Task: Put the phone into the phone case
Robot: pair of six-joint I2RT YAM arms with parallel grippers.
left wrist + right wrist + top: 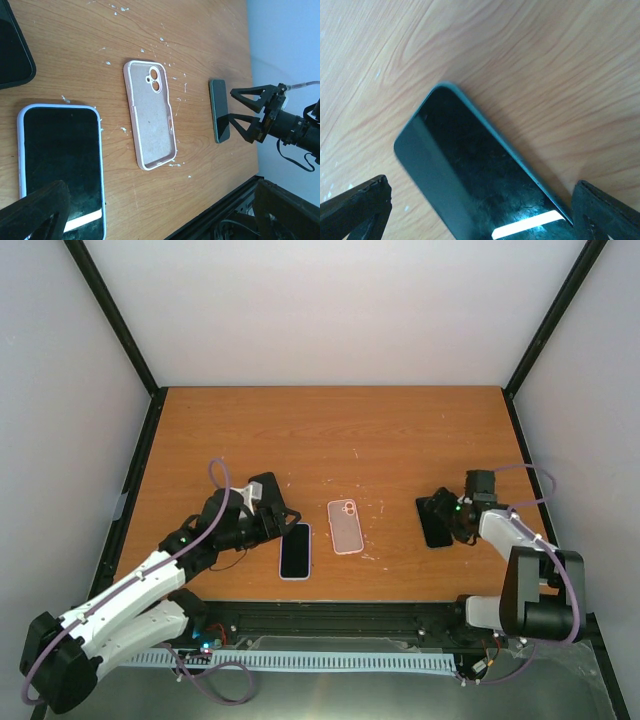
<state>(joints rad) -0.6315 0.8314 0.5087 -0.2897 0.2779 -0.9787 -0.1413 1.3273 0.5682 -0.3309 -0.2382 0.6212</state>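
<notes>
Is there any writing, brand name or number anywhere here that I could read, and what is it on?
None can be read.
Cased phone: screen dark and blank.
Bare phone: screen dark, only a streak of glare.
Pink phone case: no logo or print visible.

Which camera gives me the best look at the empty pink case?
Left wrist: the case lies whole, open side up, camera cutout clear. Top external shows it whole but small. Right wrist misses it.
</notes>
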